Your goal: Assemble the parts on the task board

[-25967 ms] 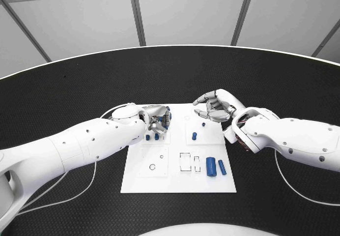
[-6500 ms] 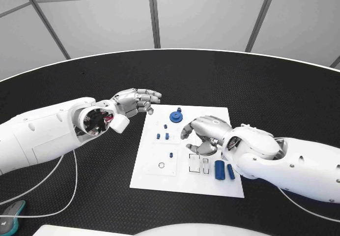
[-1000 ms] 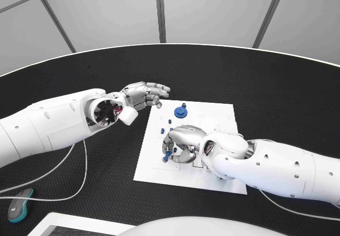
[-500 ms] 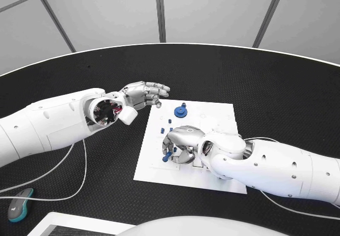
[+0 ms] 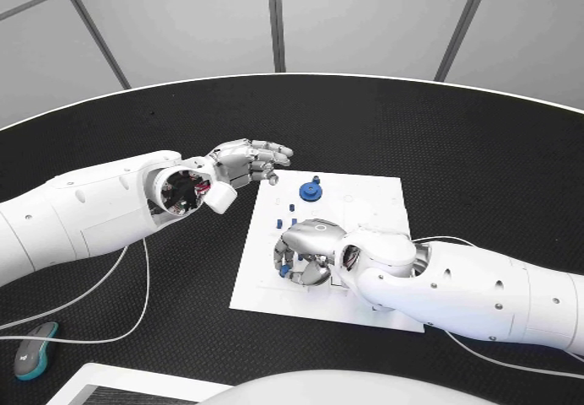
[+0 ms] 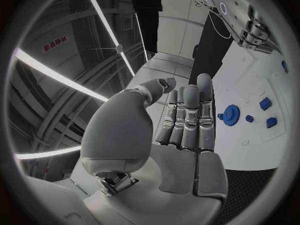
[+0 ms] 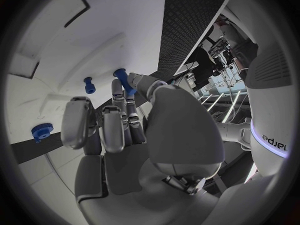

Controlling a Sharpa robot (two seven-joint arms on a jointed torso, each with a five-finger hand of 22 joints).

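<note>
Step in hand, as judged: carrying a small blue peg [image 7: 124,80] to its seat on the task board [image 5: 377,198]. Held by the right hand [image 5: 310,251], pinched between thumb and one of the fingers [image 7: 118,96] in the right wrist view, just above the white plate, near its left middle part. Cannot tell yet whether the peg touches the board or hangs above it. Another small blue peg [image 7: 89,85] standing on the board just beside, and a blue gear [image 5: 310,193] sitting near the far edge.

Left hand [image 5: 250,164] hovering off the board's far left corner above the black table [image 5: 146,126], fingers loosely released and grasping nothing.

Next move probably calls for opening the right hand to let go of the peg, without knocking the neighbour peg.

Compared with half a second before: right hand shifted slightly toward the robot and lower over the board; left hand and gear unchanged.
</note>
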